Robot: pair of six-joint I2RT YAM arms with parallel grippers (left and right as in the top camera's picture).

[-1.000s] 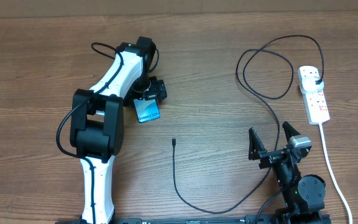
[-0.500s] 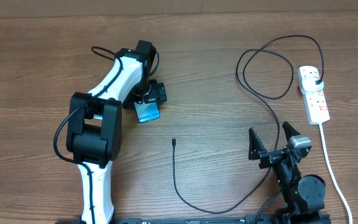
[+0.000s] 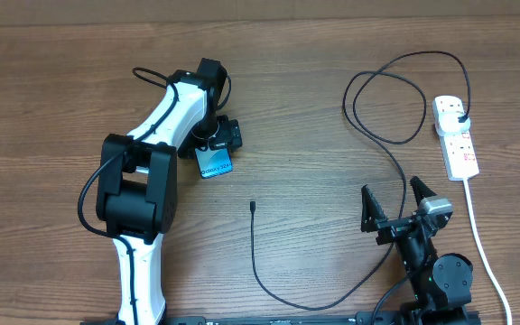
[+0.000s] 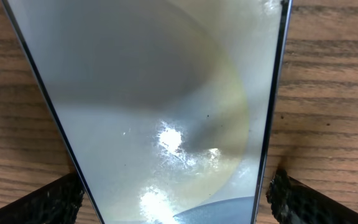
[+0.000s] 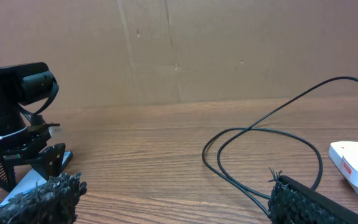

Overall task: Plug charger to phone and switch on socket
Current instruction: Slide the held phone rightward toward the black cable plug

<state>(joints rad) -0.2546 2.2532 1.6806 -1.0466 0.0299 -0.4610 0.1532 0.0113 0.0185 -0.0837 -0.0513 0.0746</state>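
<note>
The left gripper [image 3: 216,137] hangs over the phone [image 3: 215,164], which lies on the wooden table [image 3: 61,90] at about ten o'clock from the table's centre. Its screen faces up. In the left wrist view the phone [image 4: 160,106] fills the frame, and the gripper's fingers [image 4: 48,199] are spread wide, one outside each long edge. The pads look just beside the edges, but contact is hard to judge this close.

The right gripper [image 3: 390,188] sits at about five o'clock, jaws apart and holding nothing.

The charger [image 3: 252,226] trails across the table. Its connector tip [image 3: 253,207] lies loose near the centre, at about five o'clock from the phone and apart from it. The cable loops past the right gripper up to the socket [image 3: 456,140] at about two o'clock. The white plug [image 3: 459,116] sits in the socket's far outlet.
</note>
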